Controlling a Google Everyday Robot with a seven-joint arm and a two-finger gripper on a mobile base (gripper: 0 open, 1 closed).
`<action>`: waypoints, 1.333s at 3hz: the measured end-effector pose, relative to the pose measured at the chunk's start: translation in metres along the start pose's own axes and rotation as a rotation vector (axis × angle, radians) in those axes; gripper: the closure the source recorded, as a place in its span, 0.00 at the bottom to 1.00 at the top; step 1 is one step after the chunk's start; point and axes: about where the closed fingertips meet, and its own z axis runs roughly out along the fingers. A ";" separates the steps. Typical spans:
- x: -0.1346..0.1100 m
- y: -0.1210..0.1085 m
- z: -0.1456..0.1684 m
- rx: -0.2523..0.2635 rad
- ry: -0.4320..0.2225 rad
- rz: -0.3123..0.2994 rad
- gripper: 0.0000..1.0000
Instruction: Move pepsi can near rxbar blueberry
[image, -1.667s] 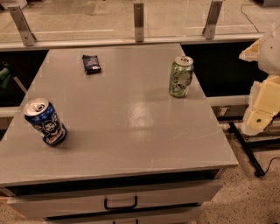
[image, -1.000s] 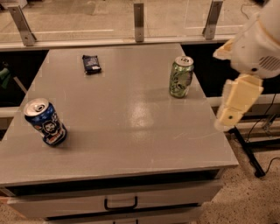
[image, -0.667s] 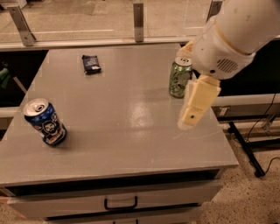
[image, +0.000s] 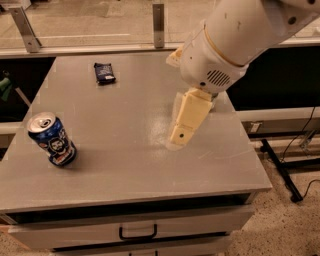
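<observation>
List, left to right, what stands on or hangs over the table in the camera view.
blue can near the left edge → dark snack bar toward the far side → gripper, hanging over the table right of its middle.

Bright, even light; pale glare on table (image: 125, 170) under pincer (image: 179, 139), mid-table; soft shadow beside pepsi can (image: 51, 140).
</observation>
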 end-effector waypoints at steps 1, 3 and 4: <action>-0.013 0.003 0.019 -0.036 -0.059 0.016 0.00; -0.085 0.015 0.097 -0.147 -0.271 0.022 0.00; -0.129 0.024 0.128 -0.184 -0.366 -0.011 0.00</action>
